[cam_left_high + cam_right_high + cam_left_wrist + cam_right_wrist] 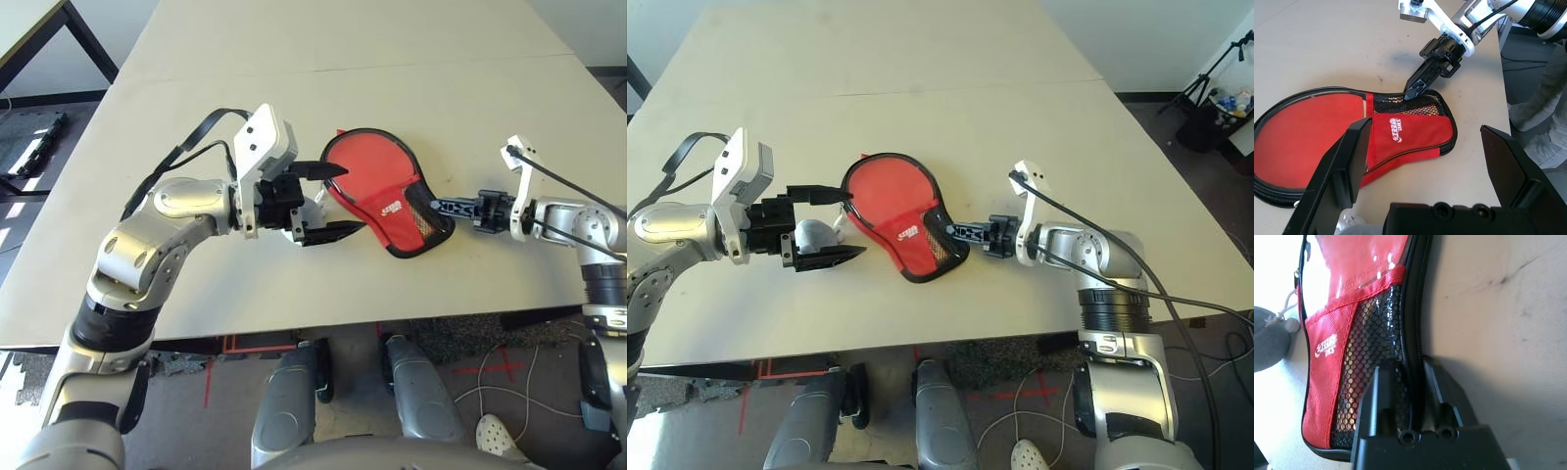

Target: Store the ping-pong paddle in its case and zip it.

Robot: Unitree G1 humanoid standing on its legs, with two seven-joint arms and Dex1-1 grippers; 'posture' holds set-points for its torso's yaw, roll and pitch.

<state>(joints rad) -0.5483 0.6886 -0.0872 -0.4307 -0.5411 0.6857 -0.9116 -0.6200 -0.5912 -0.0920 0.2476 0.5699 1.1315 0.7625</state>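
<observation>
The case [377, 191] lies flat on the pale table [294, 88], red with black edging, a white logo and a black mesh pocket [1410, 104] at its narrow end. My right gripper [1410, 377] is shut on the black zip edge of that narrow end, also seen from the left wrist [1415, 88]. My left gripper [333, 201] stands open at the case's round end, one finger [323, 171] over the rim and the other beside it, holding nothing. The ping-pong paddle is in the case, its red face showing through the clear window.
A grey soft lump [813, 235] with a white cord lies on the table right by the left gripper. The table's near edge [323, 328] runs close below the case. Bare tabletop stretches beyond the case.
</observation>
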